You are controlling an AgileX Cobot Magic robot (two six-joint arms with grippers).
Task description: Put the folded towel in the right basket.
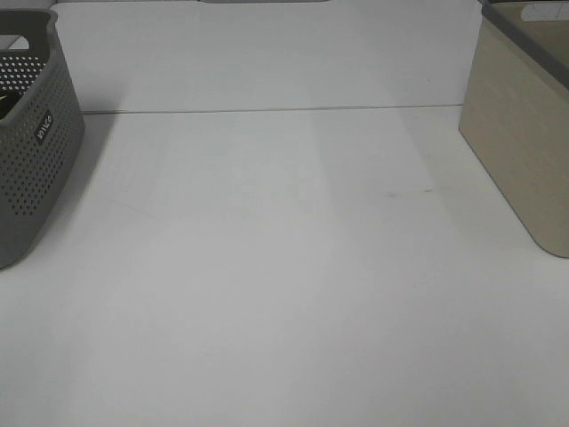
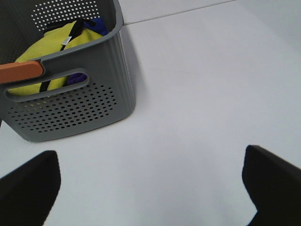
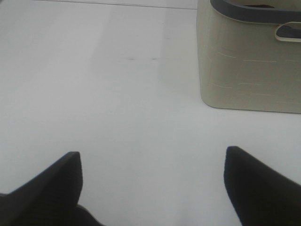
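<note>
Black fingertips are all I get of either arm. On my left wrist feed the left gripper point(image 2: 150, 188) has its jaws spread wide, one dark finger point(image 2: 28, 188) at each lower corner, with bare white desk point(image 2: 188, 117) between them and nothing held. On the right wrist feed the right gripper point(image 3: 150, 188) reads the same: jaws spread, two black fingers point(image 3: 256, 188) low in the picture, empty desk between.

Beyond the left jaws stands the grey perforated basket point(image 2: 70, 108), with a slot handle cut in its near wall. Inside it I see a yellow bundle of cloth point(image 2: 51, 52) with a black strap across it and something blue point(image 2: 96, 23) behind; whether the yellow bundle is the folded towel I cannot tell, nor can I read its long axis or which way it points, since the basket wall covers most of it. An orange bar point(image 2: 21, 71) lies along the basket rim, cut off by the picture edge.

Beyond the right jaws sits the beige basket point(image 3: 249, 66) with its dark grey rim point(image 3: 240, 12); its inside is hidden from me.

From the high camera neither arm shows. The grey basket point(image 1: 36, 133) is cropped at the left edge, the beige one point(image 1: 524, 151) at the right edge, well apart.
</note>
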